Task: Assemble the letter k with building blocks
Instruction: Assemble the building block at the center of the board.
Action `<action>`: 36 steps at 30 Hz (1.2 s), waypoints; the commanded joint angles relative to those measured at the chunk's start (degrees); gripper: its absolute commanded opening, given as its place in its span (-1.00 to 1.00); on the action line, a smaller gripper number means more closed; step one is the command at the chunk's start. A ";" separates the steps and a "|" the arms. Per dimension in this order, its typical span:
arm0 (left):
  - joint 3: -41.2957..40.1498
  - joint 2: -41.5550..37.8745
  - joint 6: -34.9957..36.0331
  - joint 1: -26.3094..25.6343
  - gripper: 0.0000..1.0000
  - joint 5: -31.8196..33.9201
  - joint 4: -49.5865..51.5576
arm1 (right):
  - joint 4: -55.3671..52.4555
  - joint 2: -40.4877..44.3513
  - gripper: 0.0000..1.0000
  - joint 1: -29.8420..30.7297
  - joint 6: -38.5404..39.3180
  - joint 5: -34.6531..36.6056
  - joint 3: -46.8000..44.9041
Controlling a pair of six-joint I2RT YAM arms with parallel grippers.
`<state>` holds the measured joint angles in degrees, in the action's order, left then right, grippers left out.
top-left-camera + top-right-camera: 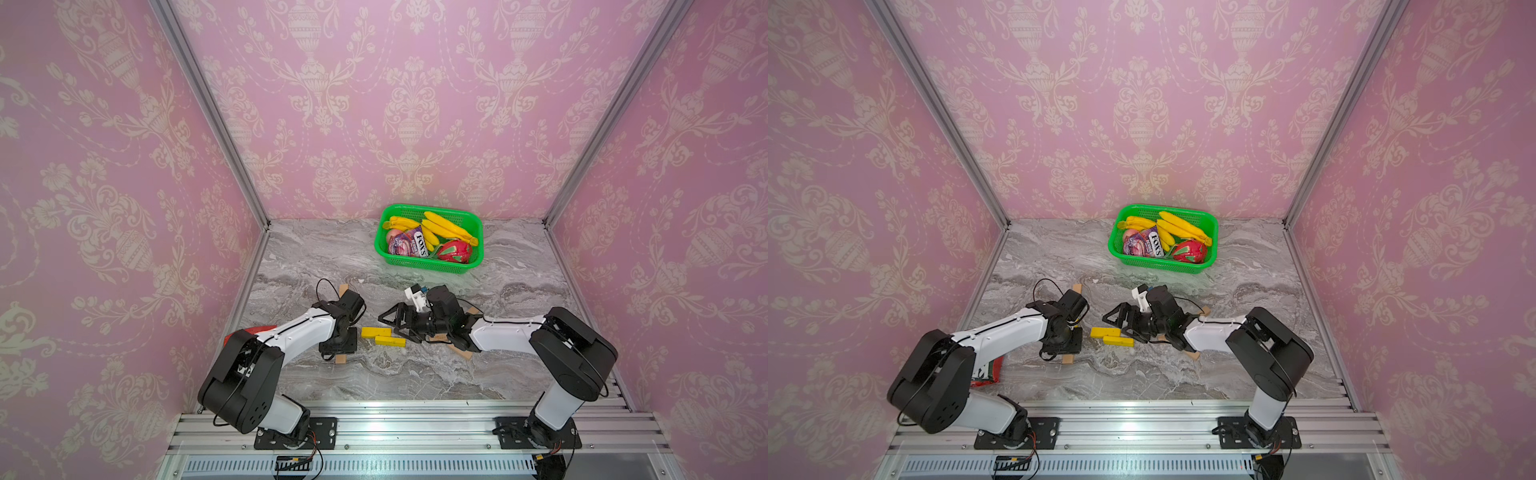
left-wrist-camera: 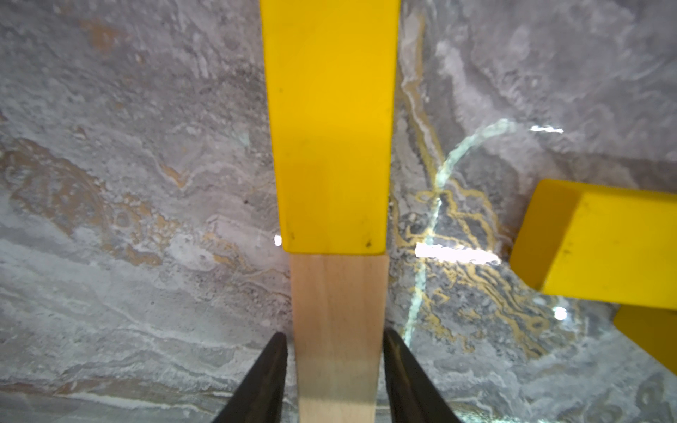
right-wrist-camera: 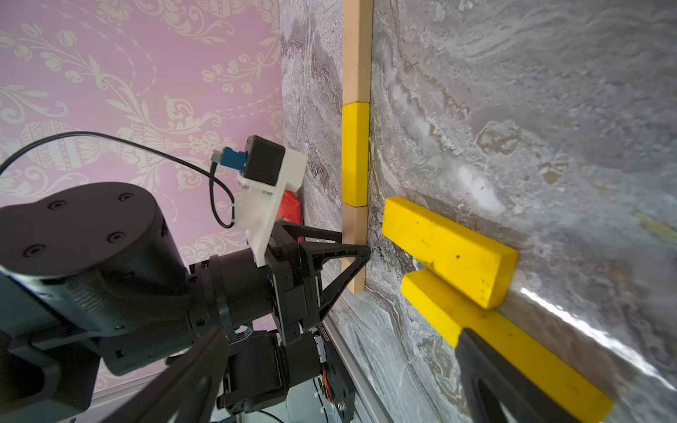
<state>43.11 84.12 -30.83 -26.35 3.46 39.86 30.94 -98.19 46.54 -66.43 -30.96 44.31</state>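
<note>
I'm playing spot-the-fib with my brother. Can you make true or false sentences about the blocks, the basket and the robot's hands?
1. The green basket holds bananas. True.
2. The yellow stem bar sits in line between two wood bars. True.
3. The right gripper is clamped on a yellow bar. False: its jaws stand wide open and hold nothing.
4. The two loose yellow bars lie far apart. False: they touch, side by side.
5. The left gripper straddles one of those wood bars. True.
</note>
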 commanded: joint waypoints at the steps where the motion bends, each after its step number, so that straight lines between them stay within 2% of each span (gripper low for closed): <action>1: 1.09 -1.32 1.46 0.51 -0.07 -0.66 1.04 | 0.99 -1.24 1.00 0.47 0.94 -1.21 1.22; 21: 4.38 -9.45 3.20 0.51 -0.07 -1.75 4.95 | -8.43 4.60 1.00 1.72 4.78 0.85 2.31; 28: 6.08 -10.75 7.31 0.51 -0.06 -4.87 4.71 | -11.89 9.15 1.00 2.69 6.12 3.78 -0.24; 36: 9.87 -8.27 12.94 0.51 -0.07 -8.25 4.77 | -13.57 14.62 1.00 3.03 6.47 6.49 -5.36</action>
<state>50.70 75.02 -21.71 -26.35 -2.50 43.13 19.53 -85.60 49.19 -61.60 -26.57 40.86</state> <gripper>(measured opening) 0.465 0.998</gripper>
